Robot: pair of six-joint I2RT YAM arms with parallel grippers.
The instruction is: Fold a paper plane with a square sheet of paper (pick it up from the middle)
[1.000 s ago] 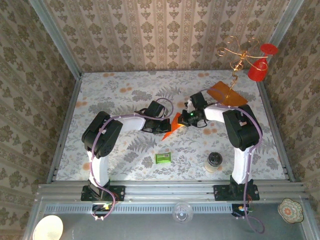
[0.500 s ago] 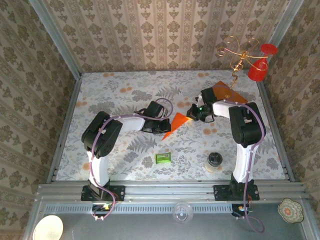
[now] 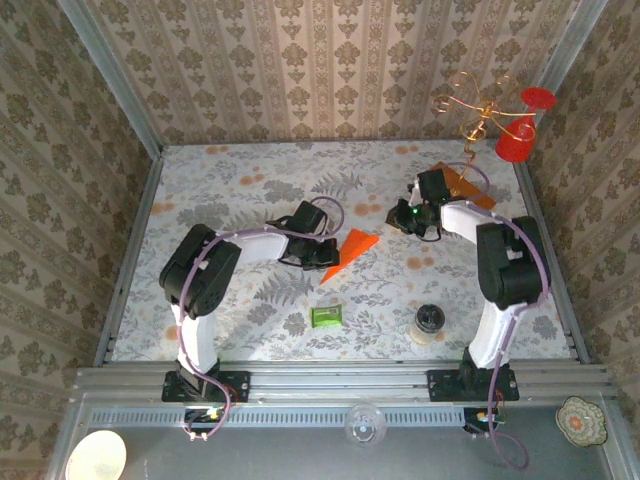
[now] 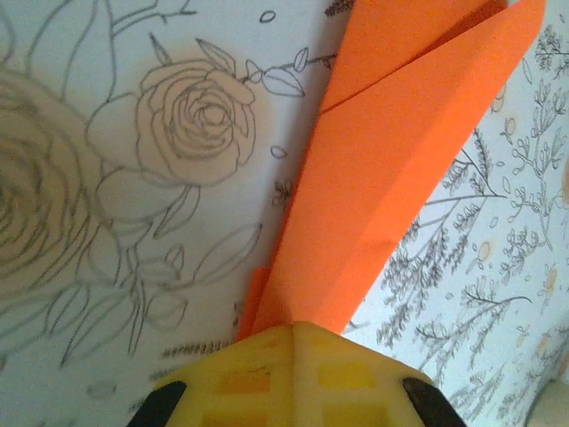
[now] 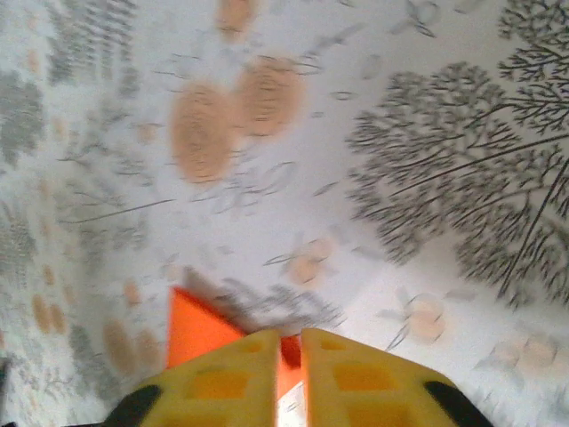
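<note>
Patterned wallpaper closes in a floral-printed counter (image 3: pixel 230 200) on three sides. The left arm rises from its base at the near edge, bends at the elbow and stretches its forearm low across the counter toward the middle. There the left hand (image 3: pixel 325 257) has its yellow pads pressed together on the paper plane (image 3: pixel 352 248), pinching it toward its narrower part. The wrist view shows the orange folds fanning out from the pads over the counter.

The plane lies near the middle of the counter, with its point toward the near-left and its wide end toward the far-right. The right arm stands up from its base, folds at the elbow and reaches back and inward. The right hand (image 3: pixel 398 222) is just beside the plane's wide end. Its fingers stand a narrow slit apart, with a sliver of orange showing in the slit. Whether the tips touch the paper I cannot tell. A green packet (image 3: pixel 326 316) lies nearer the bases.
</note>
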